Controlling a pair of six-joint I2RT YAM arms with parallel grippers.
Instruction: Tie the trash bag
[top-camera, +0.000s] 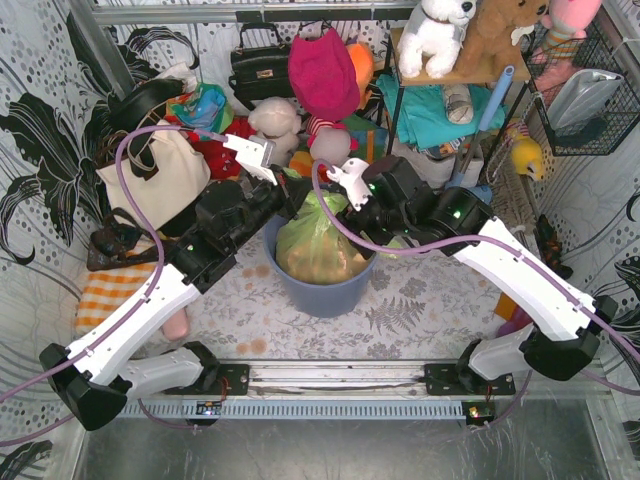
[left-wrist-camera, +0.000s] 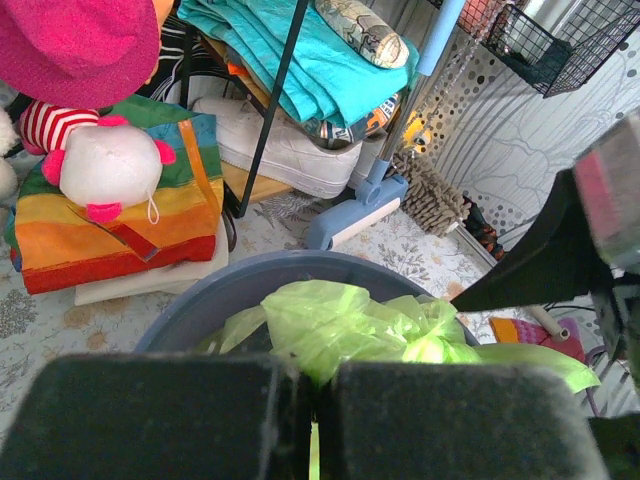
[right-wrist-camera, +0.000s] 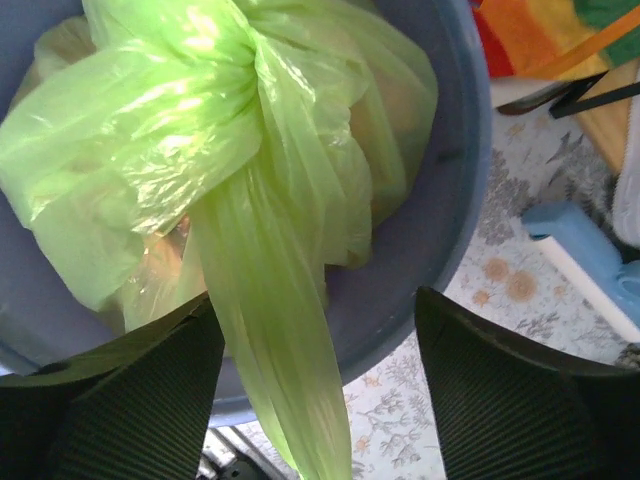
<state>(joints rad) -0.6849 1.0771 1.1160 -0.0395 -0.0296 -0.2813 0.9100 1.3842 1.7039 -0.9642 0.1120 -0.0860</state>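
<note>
Count: I see two pincers, one thin translucent lime-green plastic trash bag (right-wrist-camera: 150, 130) and one round blue-grey plastic bin (right-wrist-camera: 440, 200).
Left pincer (left-wrist-camera: 315, 420): closed tight, its black pads (left-wrist-camera: 170, 420) pressed together with a fold of the green film pinched between them.
Right pincer (right-wrist-camera: 315, 305): spread wide and gripping nothing.
Bag against left pincer: the bunched top rises just beyond the pads, and the pinched fold leads straight into it.
Bag against right pincer: a twisted tail of the bag hangs down through the gap, nearer the finger on the left of my wrist view. I cannot tell whether it touches that finger.
Bag: inside the bin, its top gathered into a bunch, with brownish-tan waste showing through the film.
Bin: upright on the leaf-patterned surface (top-camera: 420, 300), between my two arms.
</note>
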